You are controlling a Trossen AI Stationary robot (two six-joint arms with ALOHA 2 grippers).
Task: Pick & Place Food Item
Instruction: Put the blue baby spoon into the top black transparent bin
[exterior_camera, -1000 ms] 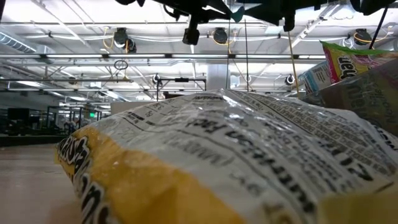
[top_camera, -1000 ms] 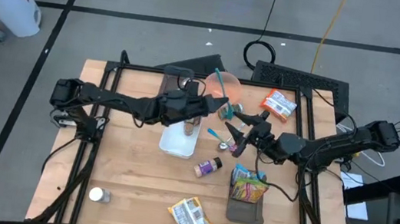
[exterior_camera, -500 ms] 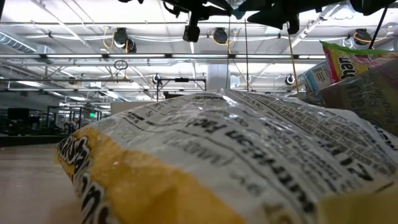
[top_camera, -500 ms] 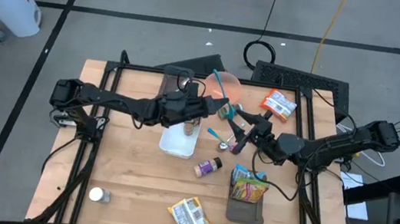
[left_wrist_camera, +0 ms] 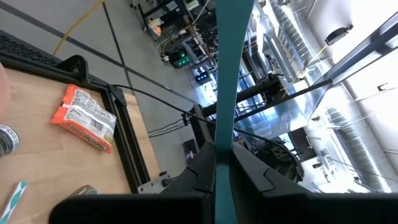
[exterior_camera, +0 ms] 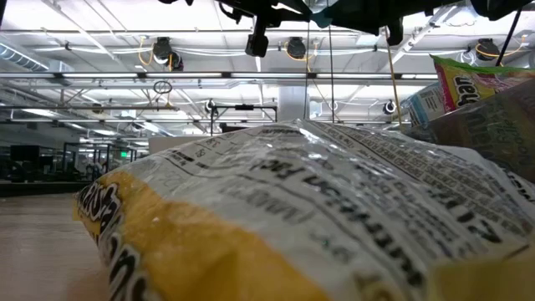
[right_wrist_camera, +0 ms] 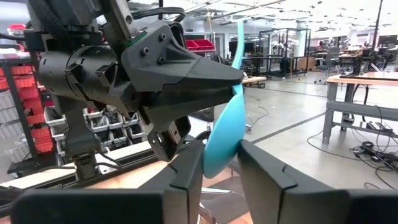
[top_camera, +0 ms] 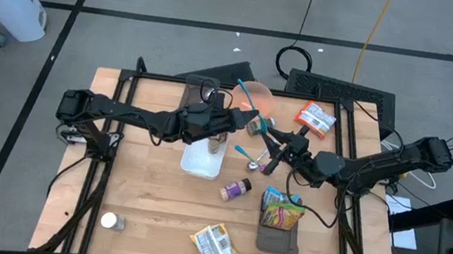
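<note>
A teal spoon (right_wrist_camera: 222, 137) is held in the air over the middle of the table, bowl end down. Its thin handle (top_camera: 244, 94) slants up toward the far edge. My left gripper (top_camera: 243, 122) reaches in from the table's left and is shut on the spoon. My right gripper (top_camera: 268, 146) comes from the right, and its fingers are closing on the bowl in the right wrist view. Food items lie around: an orange packet (top_camera: 314, 118), a yellow-and-white bag (top_camera: 216, 246) and green bags (top_camera: 281, 209) in a dark box. My left gripper (left_wrist_camera: 216, 149) pinches the spoon's handle (left_wrist_camera: 217, 134) between its two fingers, just above the bowl, coming level from the table's left. The long end of the handle (left_wrist_camera: 225, 74) sticks out past the fingers. The spoon is lifted clear of the table. My right gripper (right_wrist_camera: 221, 163) has the spoon's bowl (right_wrist_camera: 217, 155) between its two fingers (right_wrist_camera: 186, 171), one on each side of it. It comes roughly level from the table's right. The bowl hangs below my left gripper's fingertips (right_wrist_camera: 233, 78), clear of the table.
A white container (top_camera: 202, 159) sits under the left arm, with a pink plate (top_camera: 259, 94) beyond it. A small bottle (top_camera: 236, 189) lies mid-table, and a white jar (top_camera: 111, 221) stands near the front left. The yellow bag (exterior_camera: 292, 217) fills the low view. A black frame rims the table.
My right gripper's fingers have drawn together from wide apart and are closing around the spoon's bowl. Its wrist has turned slightly. My left gripper has kept still, but the spoon has tilted, its bowl end swinging toward my right gripper.
</note>
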